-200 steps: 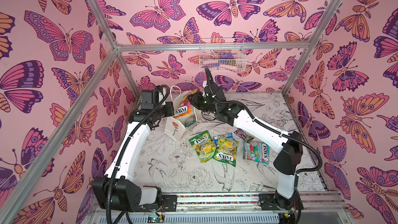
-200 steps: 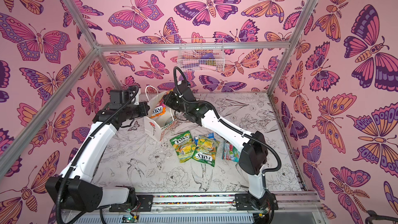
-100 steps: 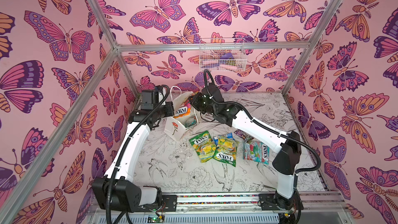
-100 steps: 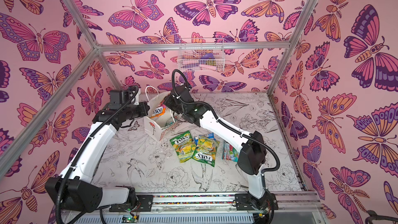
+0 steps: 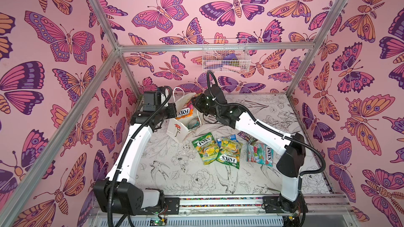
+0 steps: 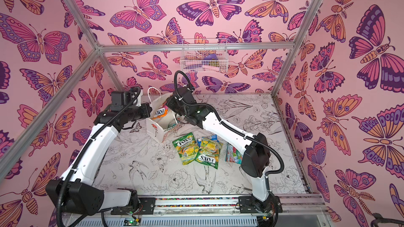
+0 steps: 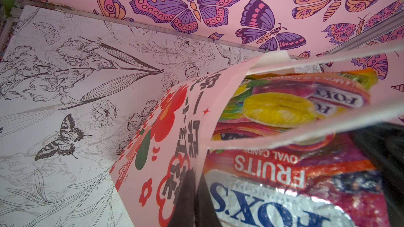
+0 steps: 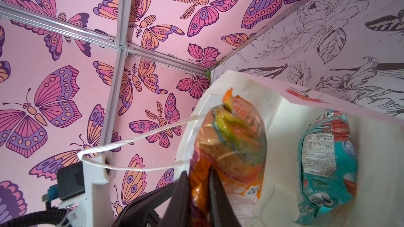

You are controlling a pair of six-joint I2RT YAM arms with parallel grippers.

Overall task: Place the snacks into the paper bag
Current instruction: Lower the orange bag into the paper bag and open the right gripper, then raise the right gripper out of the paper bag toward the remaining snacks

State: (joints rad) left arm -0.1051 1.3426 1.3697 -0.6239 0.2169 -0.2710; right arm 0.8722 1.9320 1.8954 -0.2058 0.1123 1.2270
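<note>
The white paper bag (image 5: 178, 128) (image 6: 155, 127) stands at the back left, its red flower facing front. My left gripper (image 5: 175, 109) (image 7: 194, 173) is shut on the bag's printed rim (image 7: 166, 127). My right gripper (image 5: 195, 105) (image 8: 197, 171) is shut on the orange snack packet (image 5: 184, 111) (image 8: 236, 132), which sits in the bag's mouth. A teal packet (image 8: 328, 160) lies inside the bag. On the table lie two green-yellow packets (image 5: 204, 148) (image 5: 229, 152), a teal packet (image 5: 260, 153), a small blue-white packet (image 5: 227, 138) and a dark purple wrapper (image 5: 247, 136).
A white wire basket (image 5: 226, 56) (image 6: 204, 56) hangs on the back wall above the arms. The bag's cord handle (image 8: 131, 140) loops out toward the left arm. Pink butterfly walls and metal posts close in the table on three sides.
My right gripper has shifted a little left and lower at the bag's mouth, still holding the orange packet. The left arm and the bag have stayed put.
</note>
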